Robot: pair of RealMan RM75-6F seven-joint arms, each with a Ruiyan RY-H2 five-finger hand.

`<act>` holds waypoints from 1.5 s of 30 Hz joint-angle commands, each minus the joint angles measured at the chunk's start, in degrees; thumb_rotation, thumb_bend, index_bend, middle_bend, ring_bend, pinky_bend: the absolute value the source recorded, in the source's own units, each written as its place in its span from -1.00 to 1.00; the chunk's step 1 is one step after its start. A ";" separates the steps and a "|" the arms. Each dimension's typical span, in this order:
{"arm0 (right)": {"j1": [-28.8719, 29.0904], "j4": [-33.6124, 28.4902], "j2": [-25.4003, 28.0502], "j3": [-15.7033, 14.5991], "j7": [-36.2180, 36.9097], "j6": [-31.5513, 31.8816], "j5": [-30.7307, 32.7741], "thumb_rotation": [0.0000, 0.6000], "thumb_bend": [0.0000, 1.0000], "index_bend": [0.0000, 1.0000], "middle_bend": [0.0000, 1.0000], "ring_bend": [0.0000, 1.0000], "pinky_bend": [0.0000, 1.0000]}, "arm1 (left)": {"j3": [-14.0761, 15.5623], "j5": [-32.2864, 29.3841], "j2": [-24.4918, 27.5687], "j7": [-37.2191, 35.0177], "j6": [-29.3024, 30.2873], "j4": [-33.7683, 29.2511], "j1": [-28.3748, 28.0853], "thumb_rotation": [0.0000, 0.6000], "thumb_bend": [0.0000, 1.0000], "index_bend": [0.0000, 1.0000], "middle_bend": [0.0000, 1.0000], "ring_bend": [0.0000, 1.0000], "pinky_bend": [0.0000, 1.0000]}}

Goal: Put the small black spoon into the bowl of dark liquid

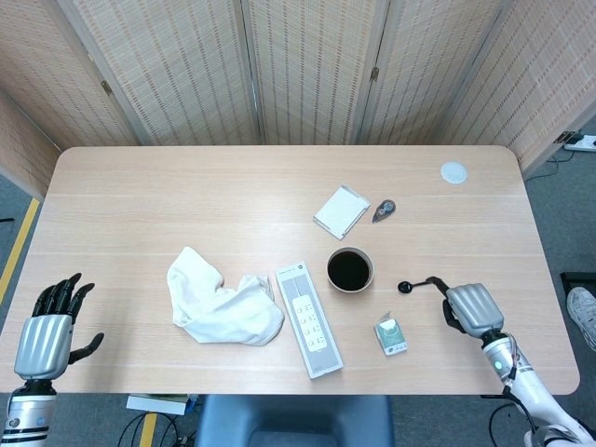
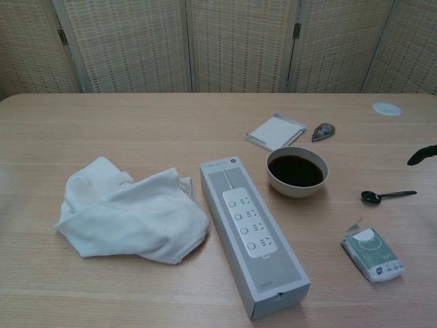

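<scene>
The small black spoon (image 1: 407,287) (image 2: 382,197) lies flat on the table, right of the bowl of dark liquid (image 1: 349,269) (image 2: 296,171), its handle pointing right. My right hand (image 1: 471,308) hovers just right of the spoon's handle, back upward, holding nothing, and a dark fingertip reaches to the handle's end. In the chest view only one of its fingertips (image 2: 422,156) shows, above the spoon. My left hand (image 1: 47,339) stays open over the table's front left corner, far from both objects.
A white cloth (image 1: 223,304) and a long grey power-strip box (image 1: 309,319) lie left of the bowl. A small green-white packet (image 1: 391,335) sits in front of the spoon. A white pad (image 1: 341,210), a small grey object (image 1: 383,210) and a white disc (image 1: 453,171) lie behind.
</scene>
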 commanded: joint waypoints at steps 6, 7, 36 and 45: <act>3.03 4.28 -3.68 -0.31 -0.73 -5.59 2.95 1.00 0.68 -0.55 0.97 1.00 1.00 | -0.12 -0.25 -0.14 0.01 -0.26 0.16 -0.12 1.00 -0.49 -0.62 -0.83 -0.79 -0.72; 3.24 4.68 -3.98 -0.35 -0.81 -5.99 3.18 1.00 0.68 -0.54 0.97 1.00 1.00 | -0.14 -0.29 -0.13 0.02 -0.25 0.18 -0.11 1.00 -0.49 -0.62 -0.83 -0.79 -0.72; 9.14 11.07 -10.84 -1.09 -1.94 -12.92 5.33 1.00 0.68 -0.54 0.99 1.00 1.00 | -0.11 -0.79 0.07 -0.12 0.88 0.55 0.94 1.00 -0.49 -0.61 -0.83 -0.79 -0.72; 9.14 10.26 -9.98 -2.89 -2.66 -12.65 4.14 1.00 0.68 -0.54 0.99 1.00 1.00 | -0.02 -0.72 0.24 -0.05 1.30 0.46 1.33 1.00 -0.49 -0.61 -0.83 -0.79 -0.72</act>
